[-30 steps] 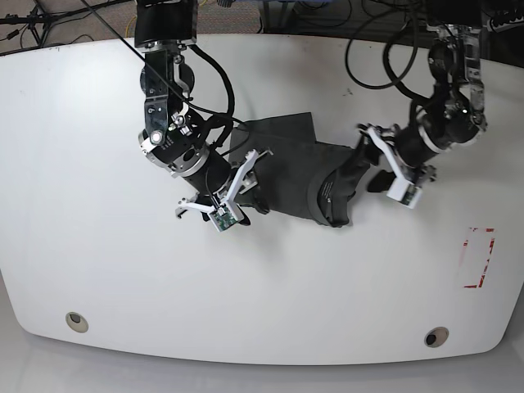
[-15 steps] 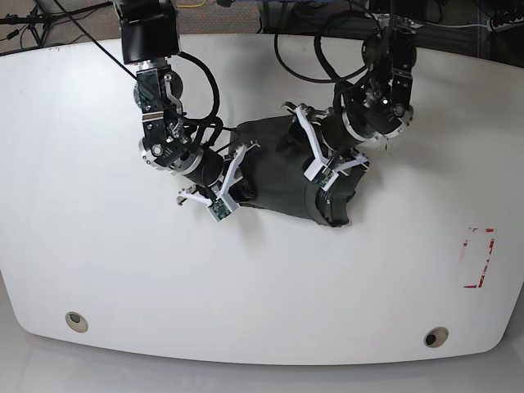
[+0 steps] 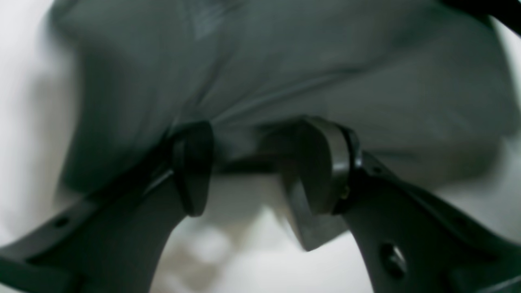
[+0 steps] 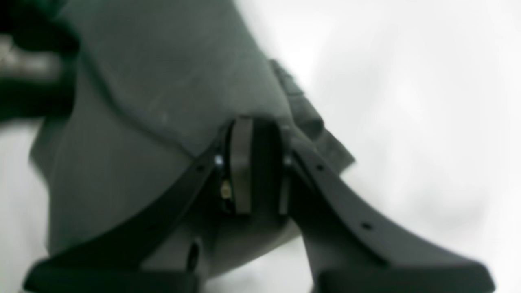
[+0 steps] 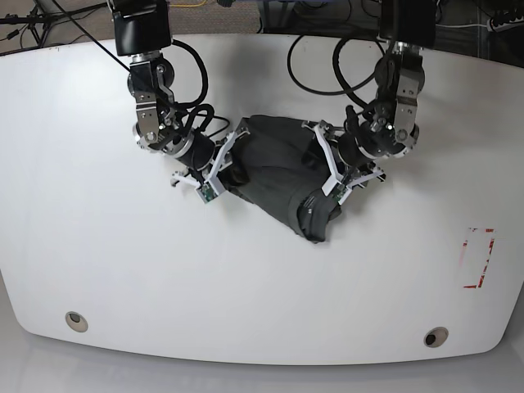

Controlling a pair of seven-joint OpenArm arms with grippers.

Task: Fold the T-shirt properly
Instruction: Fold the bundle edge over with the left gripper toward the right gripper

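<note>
Nearest in the base view lies the front rim of the white table (image 5: 246, 327), with two small round fittings (image 5: 75, 320) set into it near the left and right corners and a red outlined marking (image 5: 478, 258) toward the right edge.

Farther back, near the middle of the table, the T-shirt (image 5: 282, 176) sits in a dark, bunched heap. Its lowest fold points toward the front of the table.

The two arms flank the heap. The right gripper (image 4: 254, 162) is at the shirt's left side in the base view; its wrist camera shows the jaws drawn narrow with dark cloth running in between them, so it is pinching the T-shirt (image 4: 163, 101). The picture is blurred, and a hemmed edge of fabric trails off to the right of the jaws.

The left gripper (image 3: 252, 162) is at the heap's right side. Its jaws stand partly apart, with a taut edge of the T-shirt (image 3: 285, 73) stretched across between the two pads (image 3: 193, 167). The cloth touches both pads, but the blur makes it impossible to tell whether it is truly gripped.

Black cables (image 5: 327, 57) loop behind the arms at the far edge of the table.
</note>
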